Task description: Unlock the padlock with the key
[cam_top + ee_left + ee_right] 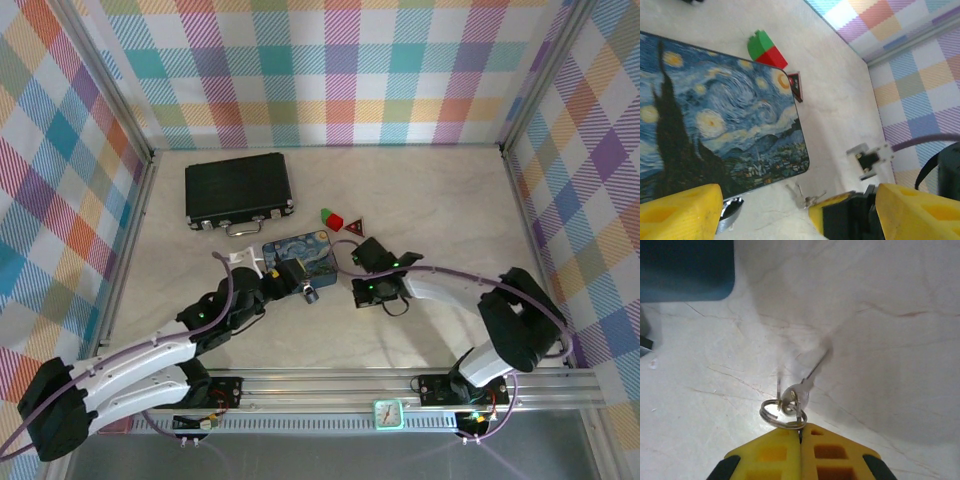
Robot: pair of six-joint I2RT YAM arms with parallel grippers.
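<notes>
Nothing legible on screen at the moment, no words, no brands. The blue swirl-painted box [715,110] shows paint alone, and the small teal-framed clock [387,412] on the front rail is too tiny to read.

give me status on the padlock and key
Left gripper open, padlock on table. Right gripper shut on key by its ring. Painted box tight beside padlock.

The top camera looks down from above the near edge over the whole bench [430,200]. The left wrist camera looks close across the blue box [715,115]. The right wrist camera faces down, nearer, sharing that box's corner and the key [796,396].
</notes>
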